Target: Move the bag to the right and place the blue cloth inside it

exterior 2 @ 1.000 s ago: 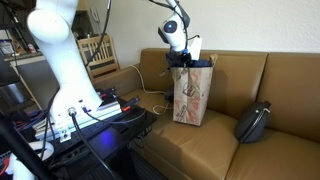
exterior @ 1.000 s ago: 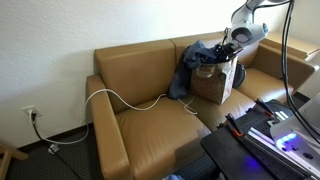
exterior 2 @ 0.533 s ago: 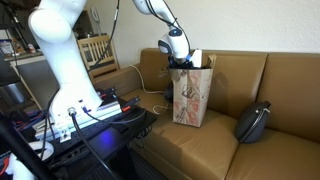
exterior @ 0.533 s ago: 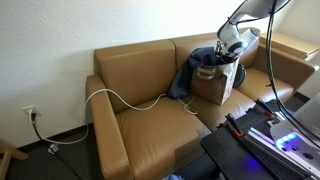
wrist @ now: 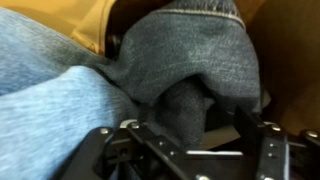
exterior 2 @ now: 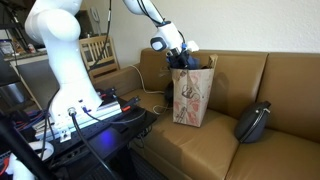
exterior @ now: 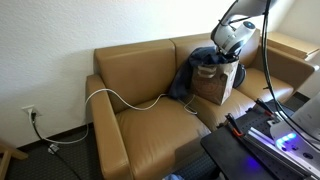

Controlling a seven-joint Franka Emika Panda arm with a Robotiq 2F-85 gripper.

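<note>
A brown paper bag [exterior: 212,83] stands on the tan sofa's middle seat; in the other exterior view the bag [exterior 2: 192,97] shows a printed front. The blue cloth [exterior: 190,68], a denim piece, is stuffed into the bag's mouth and hangs down its side [exterior 2: 173,90]. My gripper [exterior: 226,52] hovers at the bag's top [exterior 2: 181,62]. In the wrist view the blue cloth [wrist: 190,50] fills the frame. The gripper [wrist: 185,132] is open, its jaws spread wide on either side of a loose fold of denim without pinching it.
A white cable [exterior: 125,100] lies across the sofa's left seat and runs to a wall outlet [exterior: 30,114]. A black pouch [exterior 2: 253,122] rests on the seat beside the bag. A bench of electronics [exterior: 265,130] stands in front of the sofa.
The jaws have gone from shut on the cloth to wide open, letting the denim go. The gripper has tilted and shifted slightly over the bag's mouth.
</note>
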